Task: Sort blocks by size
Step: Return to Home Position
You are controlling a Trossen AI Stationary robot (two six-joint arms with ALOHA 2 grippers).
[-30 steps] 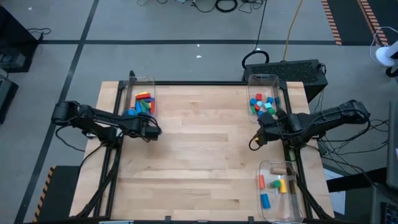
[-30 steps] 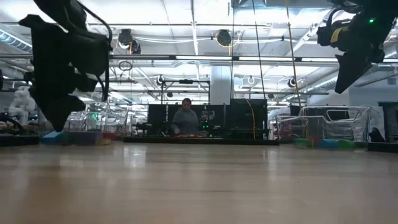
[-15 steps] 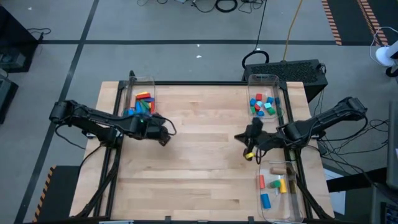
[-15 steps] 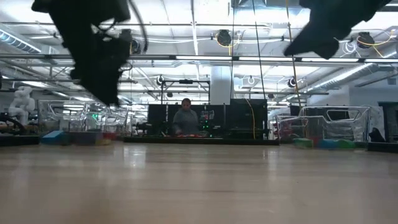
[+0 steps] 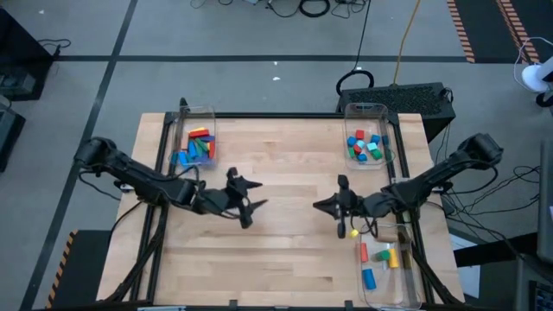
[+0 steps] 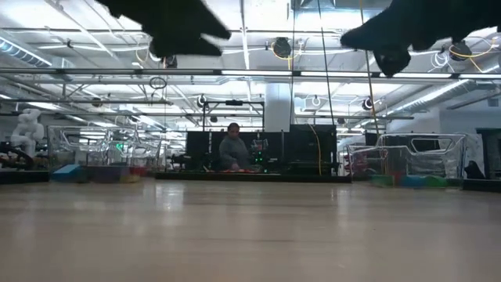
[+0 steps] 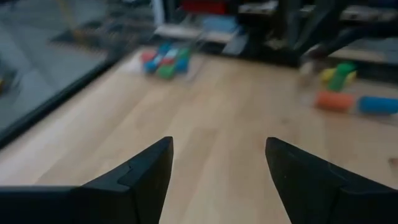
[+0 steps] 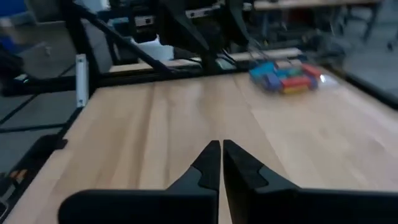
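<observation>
Pale wood forms the desk (image 5: 285, 250), shown from above with all visible blocks (image 5: 195, 147) lying inside three clear bins at its edges. In the high view, the upper-left bin (image 5: 197, 111) holds a heap of red, yellow, orange, blue and green pieces. The upper-right bin (image 5: 366, 108) holds small blue, red and green pieces. The lower-right bin (image 5: 390, 295) holds orange, yellow, blue and plain-wood pieces, several of them cylinders. The left end effector (image 5: 252, 204) hangs over the middle of the desk, left of centre, well apart from the upper-left bin. Its own wrist view shows its two fingers (image 7: 147, 175) spread wide over bare wood. The right end effector (image 5: 321, 206) hangs right of centre, facing the left one across a gap, near the far end of the lower-right bin. Its fingers (image 8: 211, 163) are pressed together on themselves, gripping no object. In the low view both arms appear only as dark shapes at the top edge, raised clear of the desk surface. A person (image 6: 232, 149) sits at a workstation in the room beyond.
</observation>
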